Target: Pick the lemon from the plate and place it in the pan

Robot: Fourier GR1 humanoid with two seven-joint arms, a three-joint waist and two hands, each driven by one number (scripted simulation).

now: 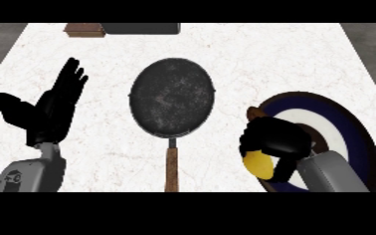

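Note:
A yellow lemon [258, 163] shows under my right hand [275, 138], whose fingers are curled round it over the left part of the plate [339, 117], a round plate with a dark blue ring and brown rim at the right. The dark round pan [172, 95] lies in the middle of the counter, its wooden handle [172, 169] pointing toward me. The pan holds nothing. My left hand [53, 107] rests open at the left, fingers up, well apart from the pan.
At the counter's far edge sit a brown wooden block [84, 29] and a dark flat object [141, 28]. The white marble counter [242, 50] spreads between pan and plate.

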